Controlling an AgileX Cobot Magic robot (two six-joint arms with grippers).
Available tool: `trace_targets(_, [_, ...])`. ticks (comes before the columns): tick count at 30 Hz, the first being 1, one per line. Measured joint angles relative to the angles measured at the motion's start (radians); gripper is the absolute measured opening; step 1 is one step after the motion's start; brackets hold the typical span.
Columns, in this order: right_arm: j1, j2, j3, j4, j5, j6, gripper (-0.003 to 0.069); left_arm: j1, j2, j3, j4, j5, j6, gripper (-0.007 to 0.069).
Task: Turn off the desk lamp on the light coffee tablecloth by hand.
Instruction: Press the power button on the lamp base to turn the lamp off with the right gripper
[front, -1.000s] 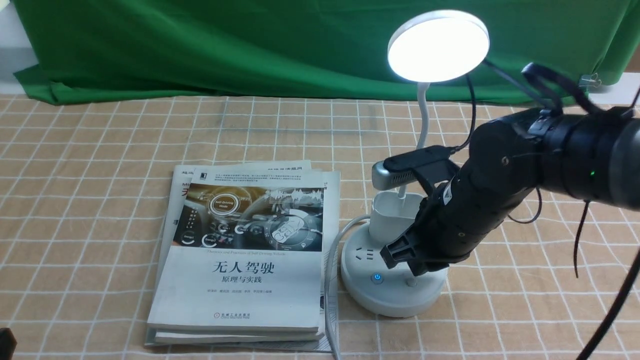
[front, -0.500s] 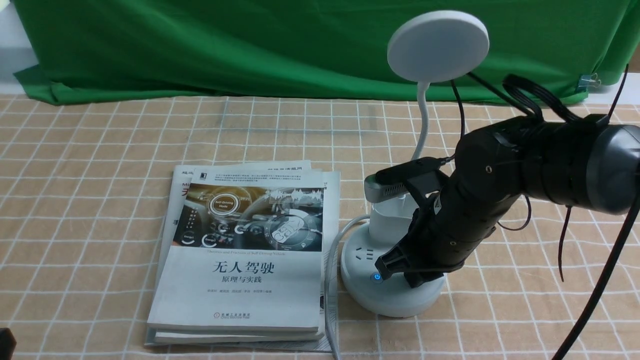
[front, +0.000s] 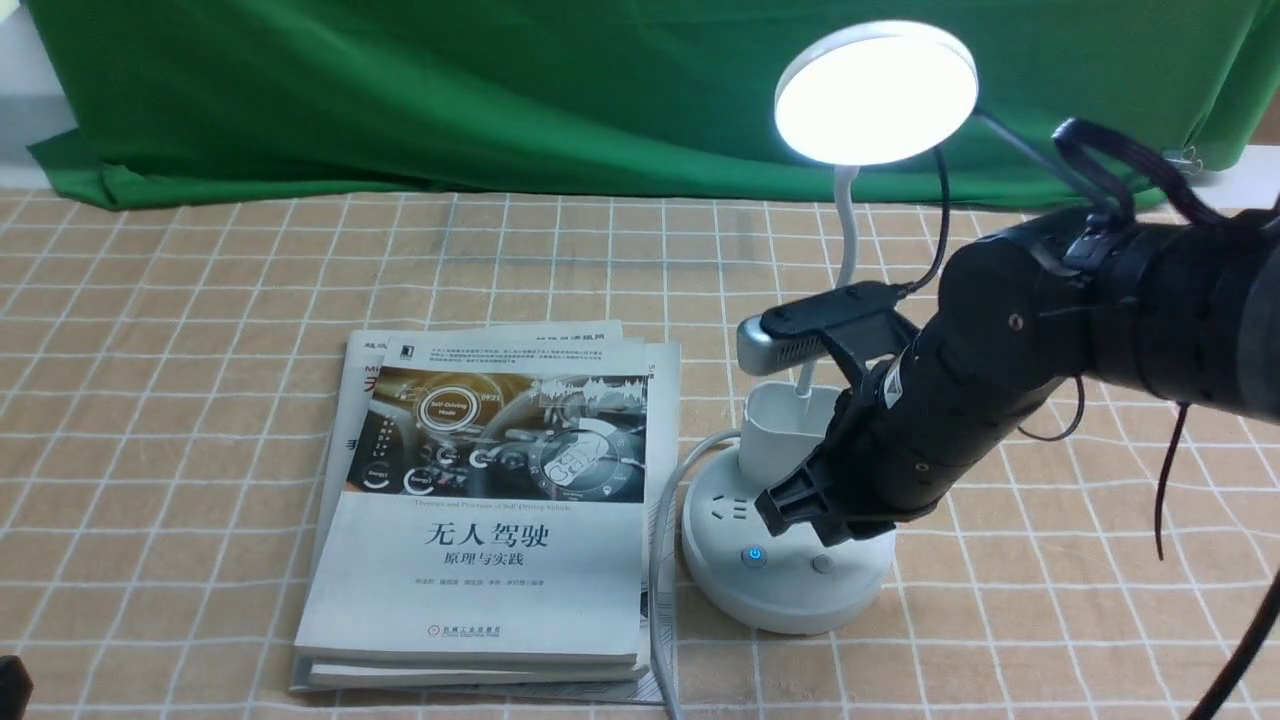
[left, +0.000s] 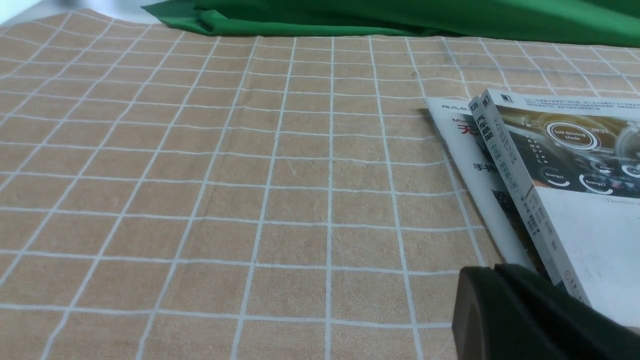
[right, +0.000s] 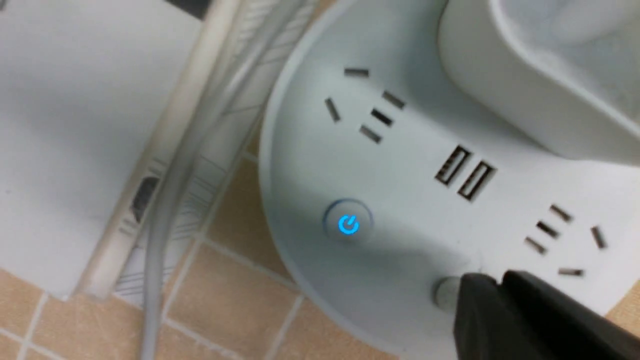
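"Looking from the front, where's the lamp (front: 790, 590)?"

"Lit, on the checked tablecloth (front: 560, 260), right of the books (front: 480, 570), with the right claw (front: 840, 530) above its base."

"Left wrist view?"

"Left claw (left: 495, 270) closed, beside the books."

"And the right wrist view?"

"Right claw closed, near the plain button (right: 447, 294). I'd call this the pressing step: line the tips up over that button, push straight down, then lift and check the light."

Smooth matt plastic base (front: 790, 590); checked cloth (front: 200, 400); glossy-looking paper covers (front: 480, 570).
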Motion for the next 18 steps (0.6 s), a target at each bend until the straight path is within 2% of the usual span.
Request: trace_targets(18, [0.007, 0.071, -0.009, 0.01, 0.0, 0.0, 0.0051, 0.0, 0.0, 0.0, 0.0, 0.0, 0.0, 0.0005])
